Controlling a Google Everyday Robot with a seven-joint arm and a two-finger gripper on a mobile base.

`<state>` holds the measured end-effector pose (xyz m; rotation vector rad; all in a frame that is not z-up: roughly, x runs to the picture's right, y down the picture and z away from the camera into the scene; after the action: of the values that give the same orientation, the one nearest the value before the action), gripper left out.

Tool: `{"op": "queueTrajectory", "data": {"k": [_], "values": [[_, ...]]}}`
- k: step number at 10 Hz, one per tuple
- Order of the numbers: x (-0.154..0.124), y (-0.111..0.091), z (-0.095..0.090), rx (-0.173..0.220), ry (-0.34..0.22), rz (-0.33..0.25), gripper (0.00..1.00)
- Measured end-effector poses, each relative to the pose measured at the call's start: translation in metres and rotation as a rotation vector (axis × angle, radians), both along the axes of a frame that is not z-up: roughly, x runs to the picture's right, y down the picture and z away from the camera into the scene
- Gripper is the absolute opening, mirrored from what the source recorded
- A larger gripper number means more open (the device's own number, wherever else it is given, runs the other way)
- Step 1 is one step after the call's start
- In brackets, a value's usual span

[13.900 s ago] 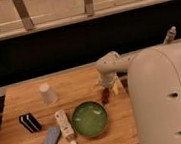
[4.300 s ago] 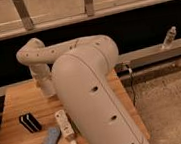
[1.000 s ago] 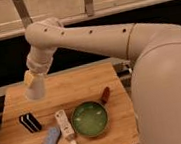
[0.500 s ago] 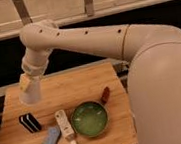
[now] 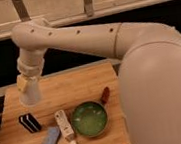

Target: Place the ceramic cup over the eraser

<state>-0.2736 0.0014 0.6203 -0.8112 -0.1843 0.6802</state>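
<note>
My gripper (image 5: pixel 27 85) hangs from the arm over the left part of the wooden table (image 5: pixel 81 85). It is shut on the ceramic cup (image 5: pixel 30 97), a small white tapered cup held mouth down in the air. The eraser (image 5: pixel 29 123), a black block with white stripes, lies on the table just below the cup and slightly to its left. The cup does not touch the eraser.
A green bowl (image 5: pixel 89 118) sits at the front middle. A white bottle-like object (image 5: pixel 65 126) lies beside it, and a blue-grey wavy flat object (image 5: pixel 51 138) lies near the front left edge. A reddish-brown object (image 5: pixel 105 94) lies right of the bowl.
The gripper with the cup has moved left and up, closer to the eraser. The things on the table have not moved.
</note>
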Motion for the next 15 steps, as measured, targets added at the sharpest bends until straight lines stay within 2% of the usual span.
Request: {"op": "queueTrajectory", "data": {"k": [1,2,5,12,15], "values": [[-0.012,0.009,-0.010,-0.005,0.026,-0.052,0.00],[-0.014,0.011,-0.011,-0.004,0.043,-0.075,0.00],[-0.021,0.016,-0.008,-0.010,0.056,-0.109,0.00],[-0.050,0.032,0.001,-0.020,-0.052,-0.119,0.00],[-0.063,0.046,0.006,-0.045,-0.084,-0.132,0.00]]}}
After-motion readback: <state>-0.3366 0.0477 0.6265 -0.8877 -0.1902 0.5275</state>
